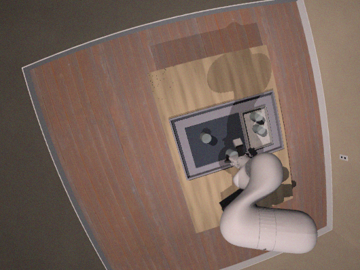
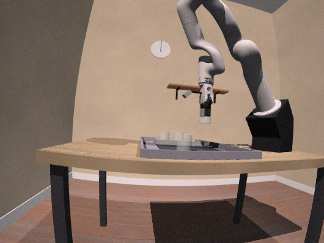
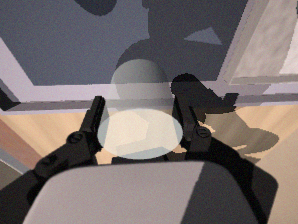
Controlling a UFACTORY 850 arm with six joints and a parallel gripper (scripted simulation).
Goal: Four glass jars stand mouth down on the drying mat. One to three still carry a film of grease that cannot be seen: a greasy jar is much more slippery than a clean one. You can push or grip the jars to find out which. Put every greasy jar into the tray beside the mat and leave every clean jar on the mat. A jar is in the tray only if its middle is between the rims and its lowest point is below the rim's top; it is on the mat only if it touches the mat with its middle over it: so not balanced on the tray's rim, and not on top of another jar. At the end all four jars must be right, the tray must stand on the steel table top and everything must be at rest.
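My gripper [image 1: 233,155] [image 2: 205,111] [image 3: 140,105] is shut on a pale glass jar [image 1: 231,153] [image 2: 204,119] [image 3: 140,134]. It holds the jar upright, high above the table; from above, the jar shows over the dark mat's near edge. One jar [image 1: 206,138] [image 2: 184,145] stands on the drying mat [image 1: 204,156] [image 3: 65,55]. Two jars stand in the light tray [image 1: 251,142] [image 3: 262,52]: one jar [image 1: 259,117] at its far part and one jar [image 1: 261,130] nearer its middle, close together. Grease cannot be seen.
A raised grey rim [image 1: 178,149] [image 2: 202,154] surrounds the steel top that bears mat and tray. It stands on a wooden table [image 1: 180,88] [image 2: 101,160]. The black arm base [image 2: 272,131] stands at the right, and a wall shelf [image 2: 221,91] shows behind the gripper.
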